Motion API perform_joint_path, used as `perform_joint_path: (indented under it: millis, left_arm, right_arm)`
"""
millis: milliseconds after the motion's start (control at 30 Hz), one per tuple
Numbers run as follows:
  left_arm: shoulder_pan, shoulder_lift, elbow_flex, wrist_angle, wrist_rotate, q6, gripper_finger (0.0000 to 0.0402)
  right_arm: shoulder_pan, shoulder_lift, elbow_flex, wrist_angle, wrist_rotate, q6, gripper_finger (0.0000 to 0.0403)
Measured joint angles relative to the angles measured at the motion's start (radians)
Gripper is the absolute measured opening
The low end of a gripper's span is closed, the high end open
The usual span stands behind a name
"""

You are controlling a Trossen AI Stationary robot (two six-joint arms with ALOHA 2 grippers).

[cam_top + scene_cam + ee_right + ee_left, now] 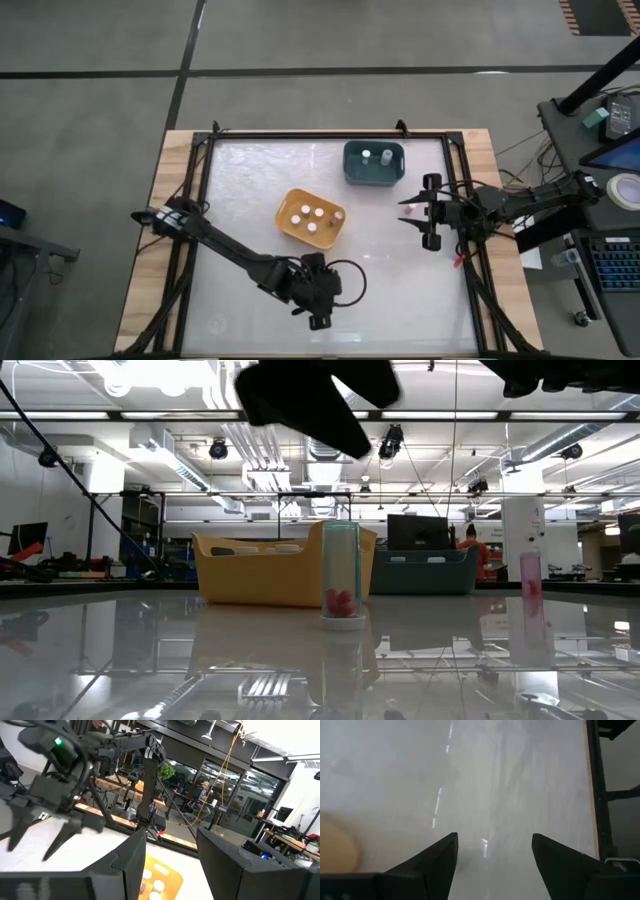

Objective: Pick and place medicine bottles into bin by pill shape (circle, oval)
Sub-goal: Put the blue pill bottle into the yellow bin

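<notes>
From the high view most of the sorting looks done: the orange-yellow tub (311, 218) has five white-capped bottles (312, 217) standing in it, and the teal tub (374, 163) has two more (375, 156). The left end effector (318, 318) is down near the front edge of the table (250, 180) with its fingers spread and nothing in them. The right end effector (428, 212) sits by the right edge, beside the teal tub, pointing inward; I can't tell whether it's gripping anything.

Low view shows what's left, I think: a clear upright bottle with red pills (341, 574) standing on the table in front of the orange-yellow tub (262, 568), and a second slim bottle with pinkish contents (530, 582) off to the side. Neither is in a tub yet.

Left wrist view: left end effector (494, 851) wide open over bare table, just a sliver of orange tub (336, 849) at the edge.

Right wrist view: its fingers (134, 854) are parted with no bottle visible between them, orange-yellow tub (159, 877) with caps beyond, left arm (55, 780) farther off.

So roughly seven in, two-ish to go.
</notes>
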Motion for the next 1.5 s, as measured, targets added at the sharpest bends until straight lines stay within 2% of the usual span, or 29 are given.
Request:
perform_joint_path:
  millis: [300, 600, 1133, 1267, 1500]
  left_arm:
    - [0.012, 0.041, -0.001, 0.023, 0.008, 0.012, 0.0239]
    - [0.026, 0.042, -0.013, 0.017, -0.043, 0.105, 0.0239]
    - [0.042, 0.043, -0.143, 0.130, -0.031, 0.037, 0.0237]
    - [0.042, 0.043, -0.145, 0.129, -0.029, 0.032, 0.0213]
    - [0.042, 0.043, -0.146, 0.129, -0.009, 0.024, 0.0144]
  right_arm:
    - [0.000, 0.000, 0.000, -0.001, 0.000, -0.002, 0.0166]
    - [0.000, 0.000, 0.000, -0.002, 0.000, -0.006, 0.0166]
    - [0.000, 0.000, 0.000, -0.002, 0.000, -0.008, 0.0166]
    - [0.000, 0.000, 0.000, -0.002, 0.000, -0.008, 0.0166]
    - [0.000, 0.000, 0.000, -0.002, 0.001, -0.008, 0.0166]
